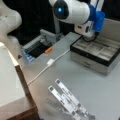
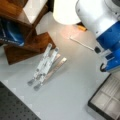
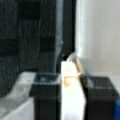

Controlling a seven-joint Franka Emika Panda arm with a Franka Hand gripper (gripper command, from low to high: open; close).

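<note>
Gripping the lid's edge [image 3: 71, 95], our tool [image 3: 72, 100] is clamped on it, above the compartment box [image 1: 96, 53] at the table [image 1: 100, 90] edge; nothing placed yet.

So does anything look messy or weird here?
A white cable trails loose across the grey table. The gripper clamps the raised lid of the open compartment case. Nothing looks spilled or broken.

A grey table [image 1: 100, 95] fills both front views; a wooden shelf [image 2: 27, 37] stands upper left, darkness behind at the top.
</note>
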